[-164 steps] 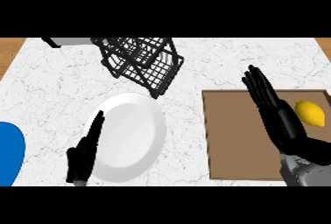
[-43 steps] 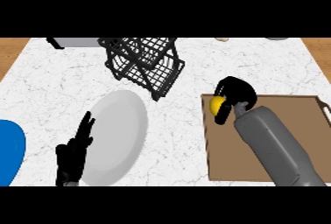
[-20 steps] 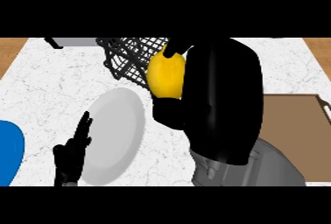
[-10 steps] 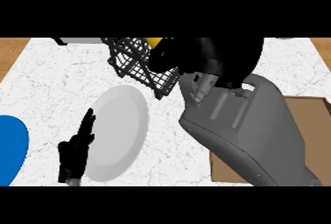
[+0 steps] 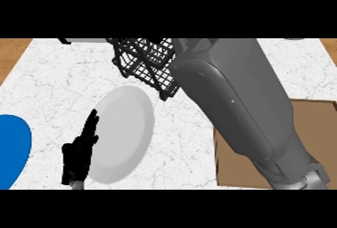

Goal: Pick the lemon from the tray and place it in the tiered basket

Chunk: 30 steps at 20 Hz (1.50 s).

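the black wire tiered basket (image 5: 148, 67) stands at the far side of the marble tabletop (image 5: 52, 80), and the grey right forearm (image 5: 244, 111) crosses in front of its right part, running up out of view. the right hand and the lemon are hidden; whether that hand is clamped cannot be told. a white plate (image 5: 125, 129) lies just nearer than the basket, the left hand (image 5: 80, 153) resting at its left rim, fingers straight. right of the plate, past the forearm, sits the brown tray (image 5: 316, 133); a blue object (image 5: 12, 151) is cut off at the left.
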Each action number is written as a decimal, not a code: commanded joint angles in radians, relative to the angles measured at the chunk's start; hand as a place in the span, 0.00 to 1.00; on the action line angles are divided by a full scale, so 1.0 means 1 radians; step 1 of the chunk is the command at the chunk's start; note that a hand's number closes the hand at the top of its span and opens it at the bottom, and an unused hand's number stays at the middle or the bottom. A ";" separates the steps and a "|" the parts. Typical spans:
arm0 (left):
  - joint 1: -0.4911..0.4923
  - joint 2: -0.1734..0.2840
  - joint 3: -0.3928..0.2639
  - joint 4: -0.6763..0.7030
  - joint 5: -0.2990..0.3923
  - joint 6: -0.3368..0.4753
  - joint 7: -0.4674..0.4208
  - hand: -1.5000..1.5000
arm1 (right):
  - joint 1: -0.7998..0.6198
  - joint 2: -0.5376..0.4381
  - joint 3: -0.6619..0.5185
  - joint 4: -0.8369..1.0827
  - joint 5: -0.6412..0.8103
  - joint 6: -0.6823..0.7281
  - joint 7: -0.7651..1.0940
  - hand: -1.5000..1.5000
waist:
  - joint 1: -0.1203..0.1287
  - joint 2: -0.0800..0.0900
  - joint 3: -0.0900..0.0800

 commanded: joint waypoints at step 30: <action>0.001 0.007 0.032 0.097 -0.005 -0.041 -0.041 0.50 | 0.005 0.007 -0.089 0.508 -0.443 -0.957 -0.354 0.00 | 0.025 0.012 -0.005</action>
